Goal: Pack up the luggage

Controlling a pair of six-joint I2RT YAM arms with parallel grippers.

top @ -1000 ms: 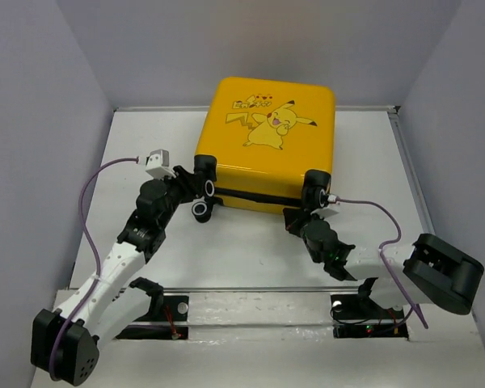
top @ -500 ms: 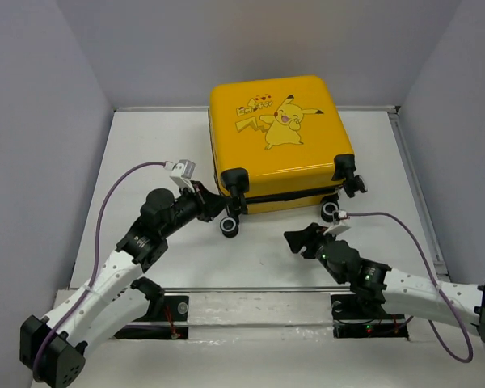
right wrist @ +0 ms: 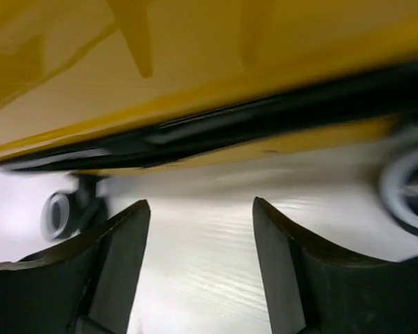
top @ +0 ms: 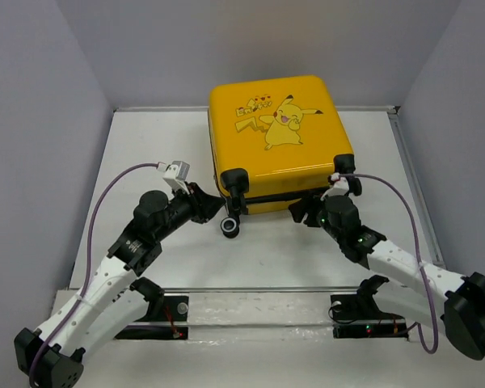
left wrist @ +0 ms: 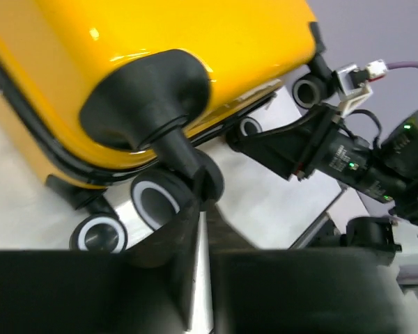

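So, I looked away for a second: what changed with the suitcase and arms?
The suitcase turned counter-clockwise. The left end effector shut by its near-left caster; the right end effector opened, pulled back, then returned to the near edge. The suitcase stays closed.

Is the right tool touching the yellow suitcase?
Apart. The right wrist view shows a strip of table between the open right tool and the suitcase.
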